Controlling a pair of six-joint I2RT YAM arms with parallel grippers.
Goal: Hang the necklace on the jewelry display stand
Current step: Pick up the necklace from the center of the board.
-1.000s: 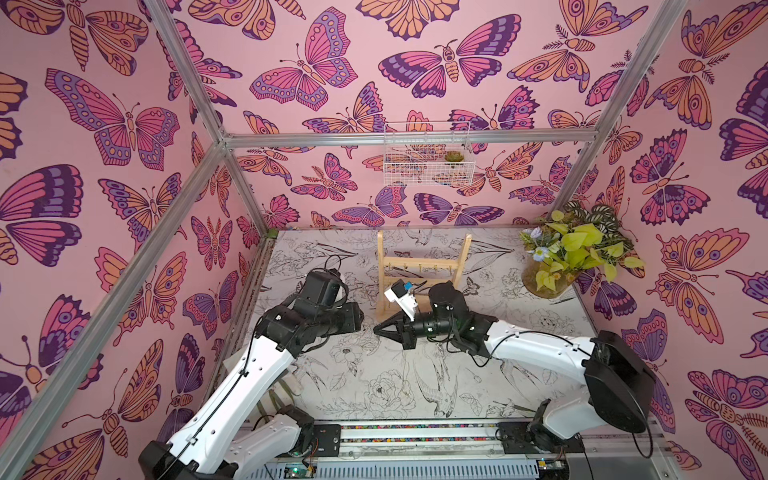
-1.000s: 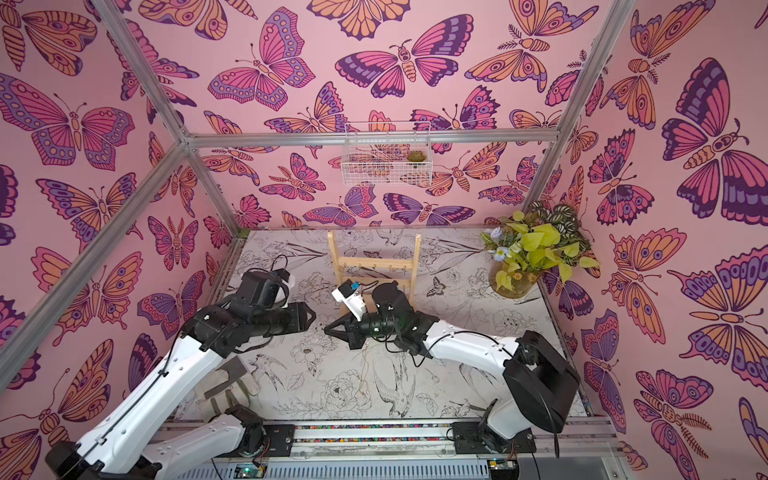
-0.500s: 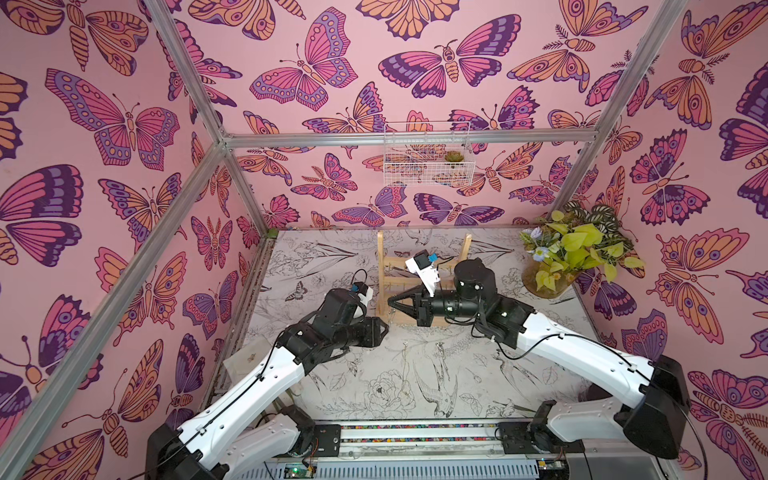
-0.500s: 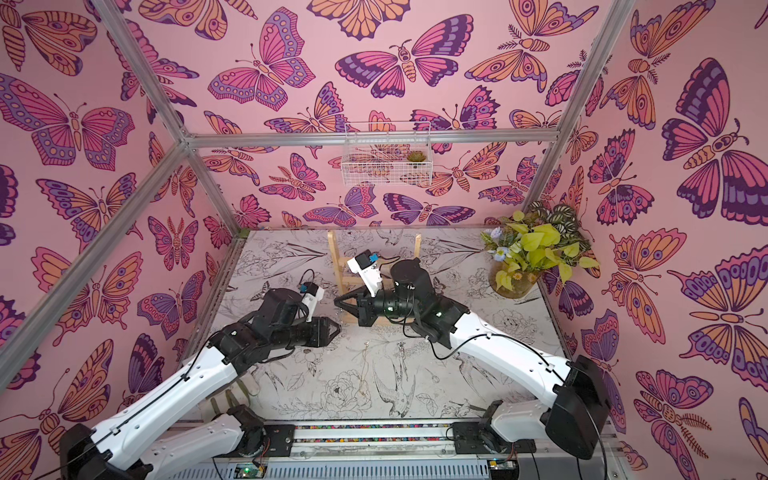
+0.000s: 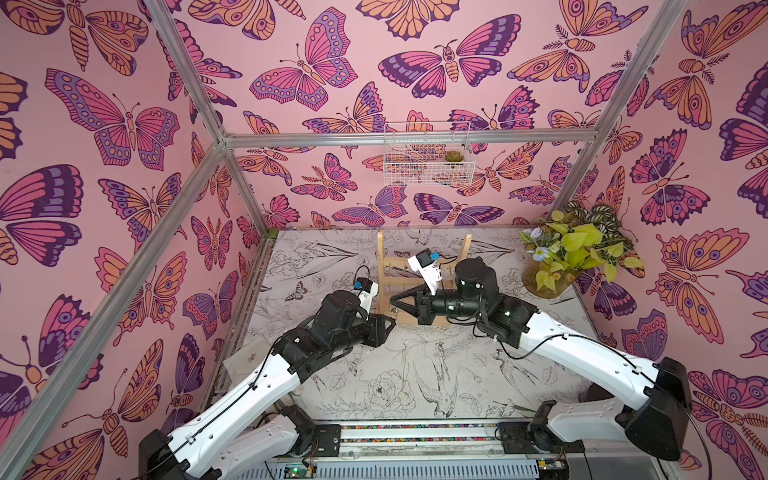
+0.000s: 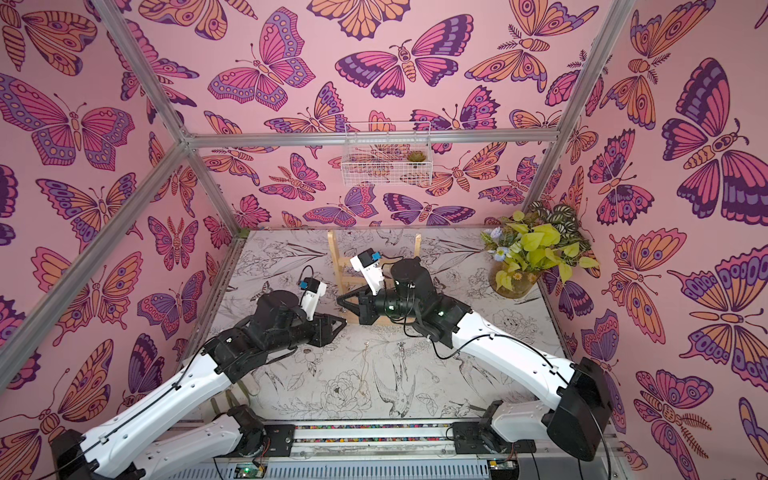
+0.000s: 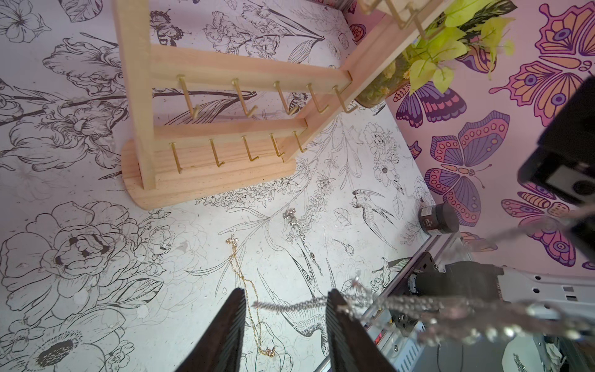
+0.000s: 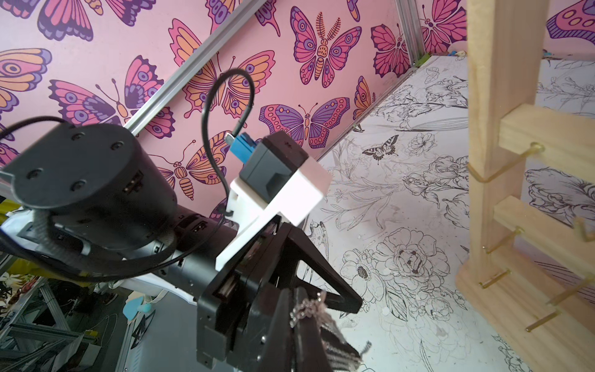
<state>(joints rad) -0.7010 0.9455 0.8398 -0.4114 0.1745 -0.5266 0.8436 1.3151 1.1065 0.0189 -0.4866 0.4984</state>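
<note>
Had my right gripper [image 5: 393, 300] clamped on a silver chain [image 7: 434, 306], left gripper [image 5: 391, 325] half open around it, gold necklace [image 7: 232, 241] on counter [image 7: 161, 257]

A robot test booth in a lab: butterfly-papered panels [image 5: 124, 124] on a bare metal frame [image 5: 374, 139] enclose a flower-printed table [image 5: 478, 386], with two robot arms [image 5: 249, 395] fixed to a rail [image 5: 415, 432] at its front.

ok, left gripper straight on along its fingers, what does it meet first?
The silvery chain strung across the left gripper's open jaws, running off to the shut right gripper. Past that, likely the table short of the jewelry display stand, though depth is unclear.
</note>
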